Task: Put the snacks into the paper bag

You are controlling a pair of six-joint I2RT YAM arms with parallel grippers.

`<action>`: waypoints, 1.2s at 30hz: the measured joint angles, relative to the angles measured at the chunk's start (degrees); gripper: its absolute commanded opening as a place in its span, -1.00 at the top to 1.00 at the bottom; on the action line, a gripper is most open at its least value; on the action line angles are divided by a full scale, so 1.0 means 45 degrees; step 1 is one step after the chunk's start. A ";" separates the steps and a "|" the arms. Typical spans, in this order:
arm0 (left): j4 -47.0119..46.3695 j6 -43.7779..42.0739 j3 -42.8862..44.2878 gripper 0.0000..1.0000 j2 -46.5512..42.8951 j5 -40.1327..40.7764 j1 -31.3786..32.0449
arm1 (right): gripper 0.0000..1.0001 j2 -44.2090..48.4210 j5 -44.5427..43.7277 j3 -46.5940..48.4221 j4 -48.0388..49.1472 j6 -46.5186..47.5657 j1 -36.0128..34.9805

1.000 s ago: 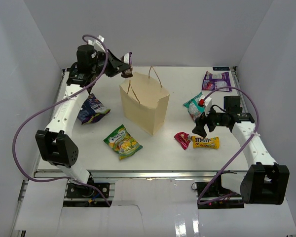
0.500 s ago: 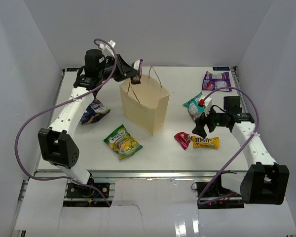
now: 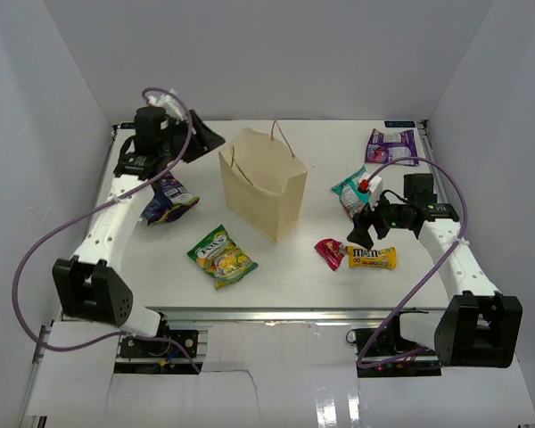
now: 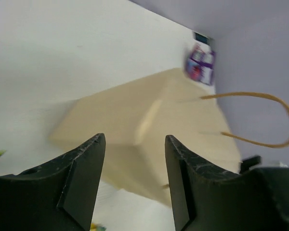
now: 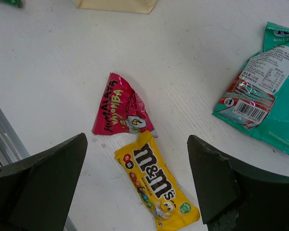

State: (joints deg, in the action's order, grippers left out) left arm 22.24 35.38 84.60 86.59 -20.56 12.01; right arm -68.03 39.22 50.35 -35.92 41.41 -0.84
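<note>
While your left gripper point(image 4: 135, 178) hangs spread and empty near the bag point(image 3: 263, 183), which stands upright mid-table point(image 3: 339, 143) toward the far edge, your right gripper point(image 5: 135, 144) gapes wide over two packets right of the bag. Under it you can read "m&m's" on the yellow packet point(image 5: 156, 185), touching a red packet point(image 5: 118, 108) printed, as far as it can be read, "Himalaya Vajomba"; the teal packet point(image 5: 265, 91) beside them shows "MINT" and a barcode. Print on the green-yellow packet point(image 3: 221, 255), the dark blue packet point(image 3: 168, 201) and the purple-white packet point(image 3: 392, 145) is too small to read.
</note>
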 measured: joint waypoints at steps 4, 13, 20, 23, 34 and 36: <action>0.0102 0.0559 -0.3283 -0.63 -0.2667 0.1826 -0.2589 | -0.81 -0.0044 0.0078 0.0000 0.0000 -0.0024 0.0000; 0.1273 0.2497 -0.6645 -0.75 -0.1146 0.3502 -0.5974 | -0.81 -0.0573 0.0296 0.0005 0.0000 -0.0102 0.0000; 0.1583 0.1778 -0.4901 -0.55 0.1588 0.3628 -0.6159 | -0.81 -0.0631 0.0291 0.0005 0.0005 -0.0102 0.0000; 0.1515 0.1316 -0.4109 -0.09 0.2778 0.3483 -0.6159 | -0.81 -0.0636 0.0291 0.0005 0.0000 -0.0102 0.0000; 0.0243 -0.0282 -0.5479 1.00 0.0709 0.1234 -0.6227 | -0.84 -0.0748 0.2749 0.1831 -0.2827 0.3638 -0.0015; 0.0248 -0.0306 -0.6042 1.00 -0.0520 0.0617 -0.6227 | -0.85 -0.0753 0.3468 0.2676 -0.4002 0.5192 -0.0233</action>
State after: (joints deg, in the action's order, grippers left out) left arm 23.35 34.00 57.41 84.25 -17.78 -16.01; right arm -71.42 54.83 62.39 -53.93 64.77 -1.89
